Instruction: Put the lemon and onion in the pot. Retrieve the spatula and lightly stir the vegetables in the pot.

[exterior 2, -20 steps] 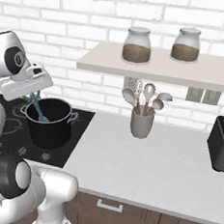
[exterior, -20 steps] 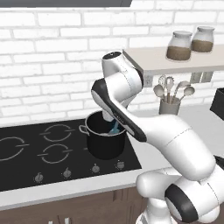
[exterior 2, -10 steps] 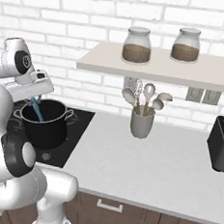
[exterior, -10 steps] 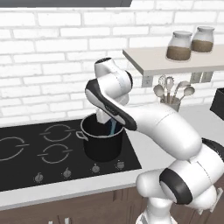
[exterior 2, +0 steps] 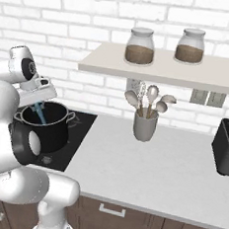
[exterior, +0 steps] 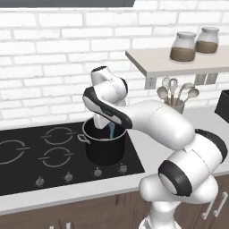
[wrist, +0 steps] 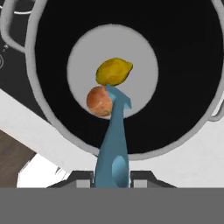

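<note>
The black pot [exterior: 103, 150] [exterior 2: 55, 133] [wrist: 183, 87] stands on the stove's front right burner. On its grey floor lie the yellow lemon [wrist: 113, 71] and the orange-brown onion [wrist: 100, 101], touching each other. My gripper [wrist: 111, 177] [exterior: 107, 121] [exterior 2: 38, 98] hangs over the pot, shut on the light-blue spatula [wrist: 113, 144] [exterior: 111, 130] [exterior 2: 39, 113]. The spatula points down into the pot, and its blade tip rests between the lemon and the onion.
The black cooktop [exterior: 27, 156] takes up the left of the counter. A grey utensil cup [exterior 2: 144, 125] with spoons and a whisk stands to the right on the white counter [exterior 2: 171, 166]. Two jars sit on the shelf [exterior 2: 160, 71]. A dark toaster [exterior 2: 227, 147] is at the far right.
The arm has swung over the pot while still holding the spatula inside it, shifting the spatula's handle a little. The pot has shifted a little to the left.
</note>
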